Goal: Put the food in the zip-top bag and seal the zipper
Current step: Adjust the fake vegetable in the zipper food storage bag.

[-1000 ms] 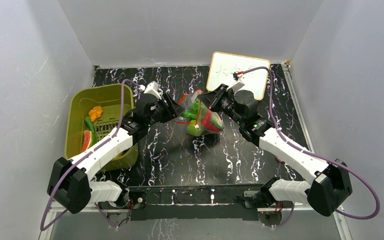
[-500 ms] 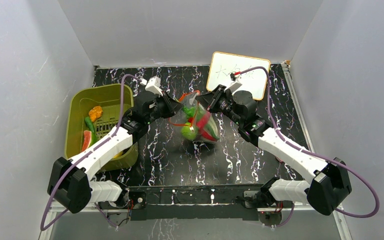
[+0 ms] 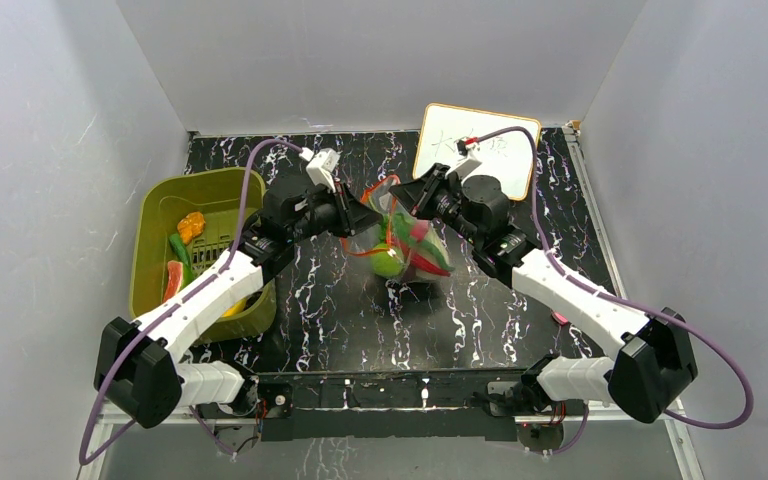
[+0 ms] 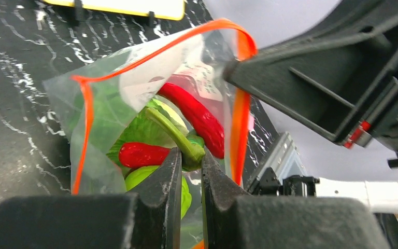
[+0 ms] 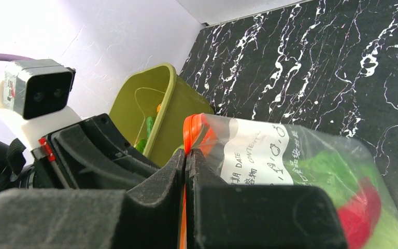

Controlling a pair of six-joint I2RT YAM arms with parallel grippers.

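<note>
The zip-top bag (image 3: 407, 248) hangs clear of the table between my two grippers, its mouth gaping wide in the left wrist view. Food lies inside it: a red chilli (image 4: 197, 115), a pale green cabbage leaf (image 4: 134, 129) and another red piece (image 4: 140, 154). My left gripper (image 4: 190, 155) is shut on the near rim of the bag, with a bit of orange strip low between its fingers and a green stem just past the tips. On the far side, my right gripper (image 5: 185, 153) is shut on the zipper (image 5: 192, 127). The zipper (image 4: 241, 114) is unsealed.
An olive-green basket (image 3: 160, 200) stands at the left with an orange piece (image 3: 191, 225), a green piece (image 3: 178, 250) and a red slice (image 3: 172, 280) inside. A whiteboard (image 3: 480, 150) leans at the back right. Grey walls surround the black marbled table (image 3: 360, 320).
My left gripper has shut on the bag's rim, having stood open beside it. It has also risen slightly, my right gripper has stayed put, and the bag now hangs more upright between the two.
</note>
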